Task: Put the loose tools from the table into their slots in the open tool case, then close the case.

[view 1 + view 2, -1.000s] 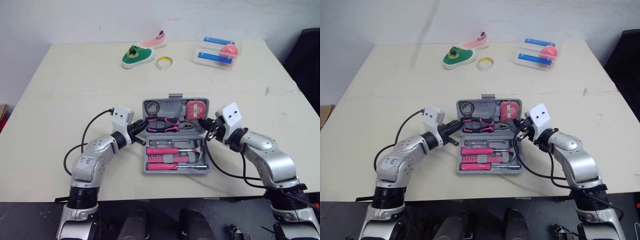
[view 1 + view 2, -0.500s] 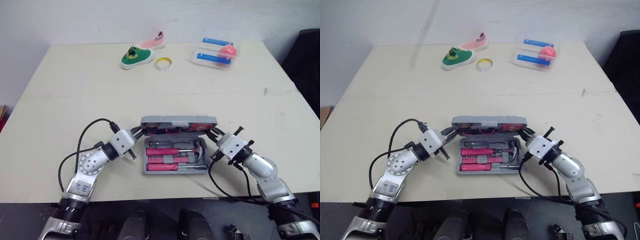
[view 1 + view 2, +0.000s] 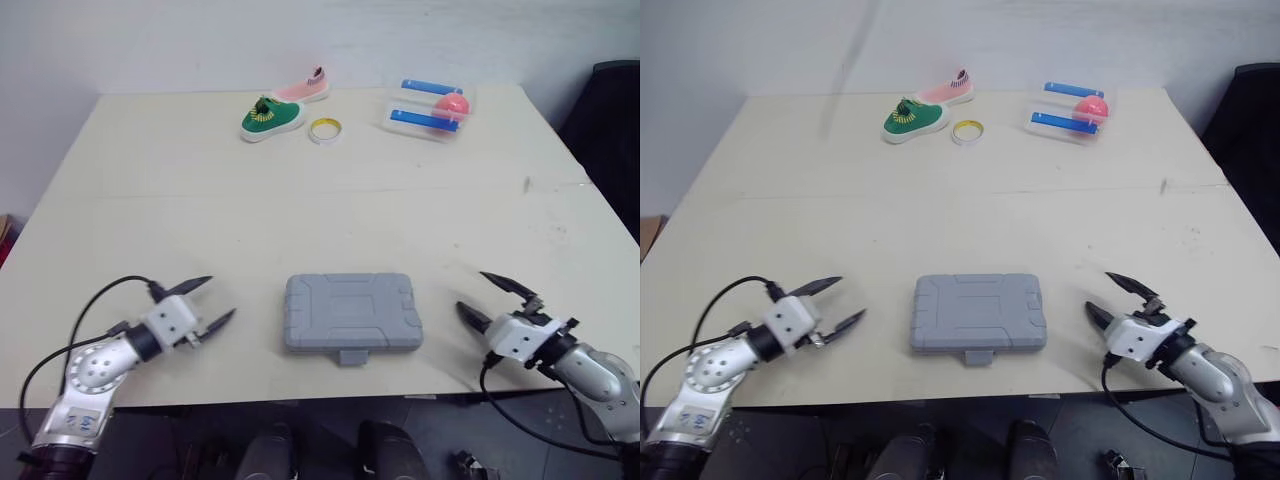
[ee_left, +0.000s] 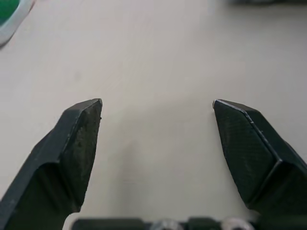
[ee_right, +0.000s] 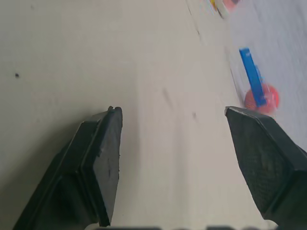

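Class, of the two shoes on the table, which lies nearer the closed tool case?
The green shoe; the pink shoe lies behind it, farther from the tool case.

A wide cream table (image 3: 300, 235) reaches a plain pale wall (image 3: 180, 40) at its far edge, and a faint seam crosses the top from left to right. A black shape (image 3: 608, 130) stands beside its far right corner. The light falls evenly.
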Action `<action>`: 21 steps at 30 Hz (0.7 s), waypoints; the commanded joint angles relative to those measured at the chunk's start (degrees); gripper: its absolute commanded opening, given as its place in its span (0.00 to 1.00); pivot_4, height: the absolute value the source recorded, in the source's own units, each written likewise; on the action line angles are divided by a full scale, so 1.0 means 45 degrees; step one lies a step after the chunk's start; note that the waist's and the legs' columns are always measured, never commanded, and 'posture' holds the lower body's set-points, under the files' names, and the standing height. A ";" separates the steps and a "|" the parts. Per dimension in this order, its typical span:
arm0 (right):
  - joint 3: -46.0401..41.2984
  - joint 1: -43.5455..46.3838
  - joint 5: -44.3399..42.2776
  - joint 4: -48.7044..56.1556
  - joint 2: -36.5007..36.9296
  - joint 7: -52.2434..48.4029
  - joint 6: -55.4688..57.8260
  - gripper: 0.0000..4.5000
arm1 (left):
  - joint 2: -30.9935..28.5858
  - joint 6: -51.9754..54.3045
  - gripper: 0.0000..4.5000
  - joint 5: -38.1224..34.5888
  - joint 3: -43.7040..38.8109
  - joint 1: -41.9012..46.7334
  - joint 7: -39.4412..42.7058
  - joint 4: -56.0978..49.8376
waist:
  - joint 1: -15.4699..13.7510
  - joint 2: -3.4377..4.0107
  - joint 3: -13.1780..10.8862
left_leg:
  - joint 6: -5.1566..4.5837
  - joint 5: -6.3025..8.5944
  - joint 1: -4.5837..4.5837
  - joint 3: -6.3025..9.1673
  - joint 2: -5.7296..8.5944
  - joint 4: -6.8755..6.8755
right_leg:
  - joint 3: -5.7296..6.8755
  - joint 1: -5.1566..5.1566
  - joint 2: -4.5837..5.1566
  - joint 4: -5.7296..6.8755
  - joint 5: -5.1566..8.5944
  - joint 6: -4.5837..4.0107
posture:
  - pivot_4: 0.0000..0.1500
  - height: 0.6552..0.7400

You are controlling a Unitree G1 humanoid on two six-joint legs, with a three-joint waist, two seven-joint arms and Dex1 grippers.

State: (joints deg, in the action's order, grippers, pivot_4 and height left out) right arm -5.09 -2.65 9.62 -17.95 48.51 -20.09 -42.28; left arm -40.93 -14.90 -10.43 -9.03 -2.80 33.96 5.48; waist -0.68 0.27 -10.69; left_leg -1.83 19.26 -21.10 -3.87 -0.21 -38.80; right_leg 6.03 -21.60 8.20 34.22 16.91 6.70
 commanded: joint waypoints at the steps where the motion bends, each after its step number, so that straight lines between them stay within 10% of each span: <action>1: 0.0177 -0.0867 -0.3247 0.1510 0.0615 -0.2969 0.1872 0.81 | -0.0151 0.1808 0.84 -0.1654 -0.0968 0.0761 0.0446 -0.0538 | -0.0073 0.0002 -0.0001 | -0.0003 0.0002 -0.0002 0.0012 0.0003 -0.0003 | -0.0015 0.0002 0.0008 0.0000 0.0000 0.0000 | 1.00 1.00; 5: -0.0199 -0.1811 -0.7078 0.4297 0.1128 -0.5361 0.5599 0.62 | -0.0136 0.3301 0.64 -0.2340 -0.0581 0.2132 0.1239 -0.1157 | -0.0171 0.0006 -0.0009 | -0.0004 0.0004 -0.0030 0.0067 0.0007 -0.0017 | 0.0008 0.0020 0.0024 -0.0016 -0.0001 -0.0002 | 1.00 1.00; 11: 0.0299 -0.2520 -0.8735 0.6941 0.2368 -0.7908 0.9844 0.00 | 0.0414 0.4523 0.03 -0.1523 0.1329 0.4787 0.2129 -0.0640 | -0.0165 0.0028 -0.0019 | -0.0014 0.0009 -0.0029 0.0044 0.0031 -0.0023 | 0.0020 0.0020 0.0021 -0.0017 -0.0007 0.0009 | 1.00 1.00; 21: 0.2129 -0.1063 -0.6998 0.7505 0.1391 -0.8196 1.1651 0.00 | 0.2590 0.4125 0.00 0.0717 0.4079 0.9160 0.3431 0.4128 | -0.0125 -0.0071 -0.0030 | -0.0024 -0.0003 -0.0044 0.0002 0.0032 -0.0053 | 0.0078 0.0016 -0.0110 0.0015 -0.0024 0.0043 | 1.00 1.00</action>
State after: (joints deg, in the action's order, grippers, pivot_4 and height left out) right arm 2.57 -8.46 -24.38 16.18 56.28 -58.39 10.00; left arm -29.50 4.94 -8.40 8.38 36.87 48.03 22.77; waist -1.24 -0.05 -10.83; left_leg -1.90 19.24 -21.27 -3.90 -0.12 -39.03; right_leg 6.35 -21.53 7.62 34.28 16.80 6.90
